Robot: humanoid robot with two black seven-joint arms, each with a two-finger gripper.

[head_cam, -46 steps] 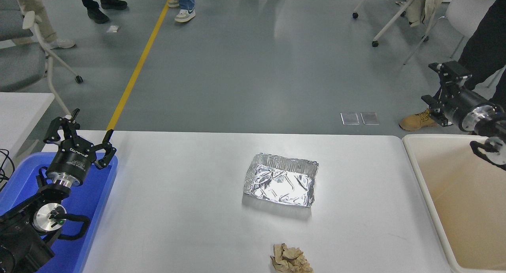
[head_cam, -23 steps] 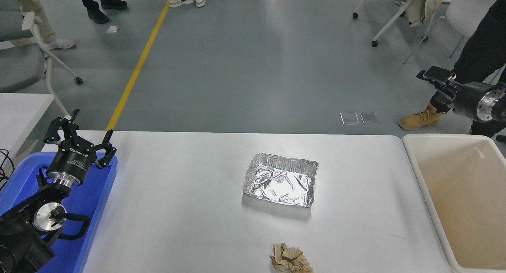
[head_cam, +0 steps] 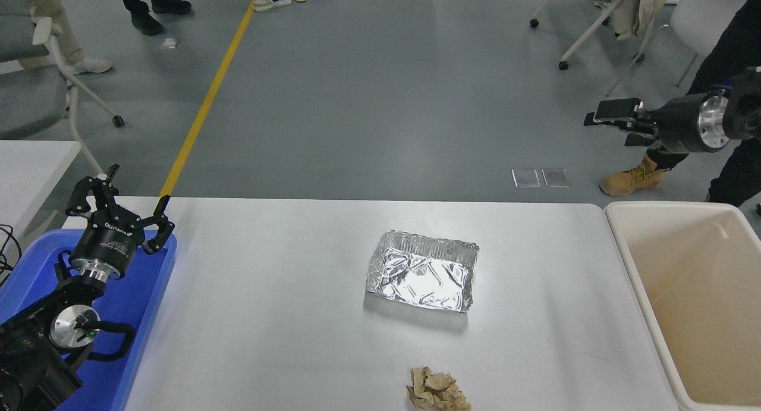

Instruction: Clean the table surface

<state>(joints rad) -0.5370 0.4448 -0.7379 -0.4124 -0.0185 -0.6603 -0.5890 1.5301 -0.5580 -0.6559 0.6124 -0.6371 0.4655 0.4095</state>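
foil tray point(head_cam: 423, 270) on table surface point(head_cam: 267, 292) — crumpled paper point(head_cam: 437, 390) nearby

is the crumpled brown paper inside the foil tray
No, the crumpled brown paper lies on the table surface at its near edge, apart from the foil tray, which sits farther back.

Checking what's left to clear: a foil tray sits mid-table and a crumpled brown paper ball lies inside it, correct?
Not quite. In the head view the foil tray sits mid-table, but the crumpled brown paper ball lies outside it, on the table surface near the front edge.
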